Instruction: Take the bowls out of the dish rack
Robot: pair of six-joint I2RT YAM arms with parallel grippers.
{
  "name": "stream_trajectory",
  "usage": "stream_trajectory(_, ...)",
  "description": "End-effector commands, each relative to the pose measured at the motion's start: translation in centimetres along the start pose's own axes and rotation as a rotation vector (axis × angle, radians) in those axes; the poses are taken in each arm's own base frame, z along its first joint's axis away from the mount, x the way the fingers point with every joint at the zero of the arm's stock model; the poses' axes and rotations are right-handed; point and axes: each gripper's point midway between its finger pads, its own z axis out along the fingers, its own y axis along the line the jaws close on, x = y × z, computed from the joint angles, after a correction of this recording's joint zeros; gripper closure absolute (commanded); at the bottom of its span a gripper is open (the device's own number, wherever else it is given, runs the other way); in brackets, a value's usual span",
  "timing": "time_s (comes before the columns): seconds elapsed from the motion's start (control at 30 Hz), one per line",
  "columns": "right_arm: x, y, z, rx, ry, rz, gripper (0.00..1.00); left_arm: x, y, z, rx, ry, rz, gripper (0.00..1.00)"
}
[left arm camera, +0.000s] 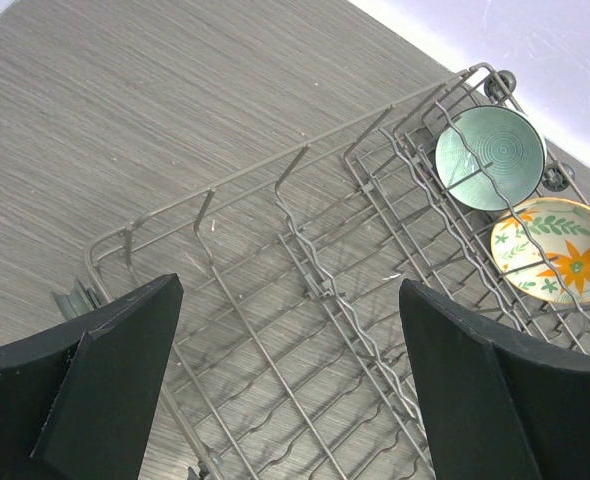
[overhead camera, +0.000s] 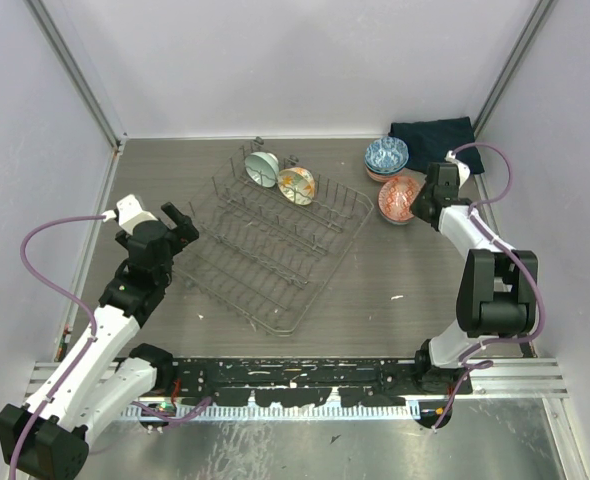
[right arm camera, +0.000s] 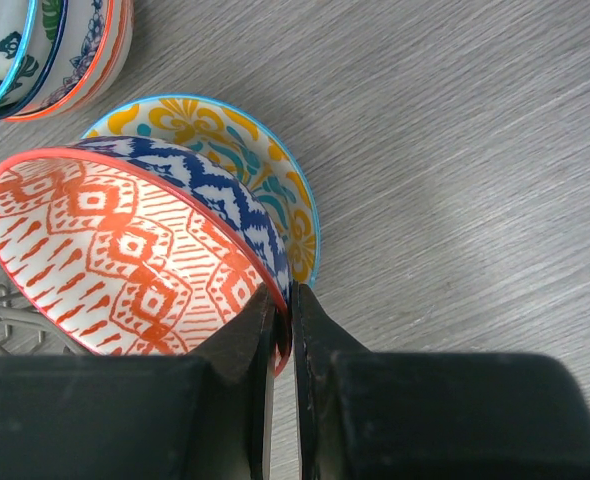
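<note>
Right hand [right arm camera: 283,300] clamped on red bowl [right arm camera: 115,250] rim.
Left hand [left arm camera: 287,295] wide open at rack [overhead camera: 275,250] edge.

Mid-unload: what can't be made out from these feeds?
1. Stacked bowls: count unclear; cut by right wrist view's top-left edge, too small in top view.
2. Red bowl in right gripper: hides whether it touches the yellow bowl beneath, right wrist view.
3. Dish rack near end: left wrist view, covered by left gripper fingers.
</note>
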Motion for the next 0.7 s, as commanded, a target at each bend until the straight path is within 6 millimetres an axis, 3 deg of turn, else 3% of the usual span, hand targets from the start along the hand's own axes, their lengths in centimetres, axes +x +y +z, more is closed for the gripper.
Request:
stream_trajectory(0.0,-3.94,2.40,-0.31,-0.085,-0.094,0.044,0.92,-1.03,-0.52,-0.05,0.016,-0.038,-0.022,0.02)
stream_trajectory(0.67,-3.72,2.27,0.11,-0.091,-0.073,0.047,0.76,-1.08,-0.47,-0.08,0.015,-0.040,-0.022,0.02)
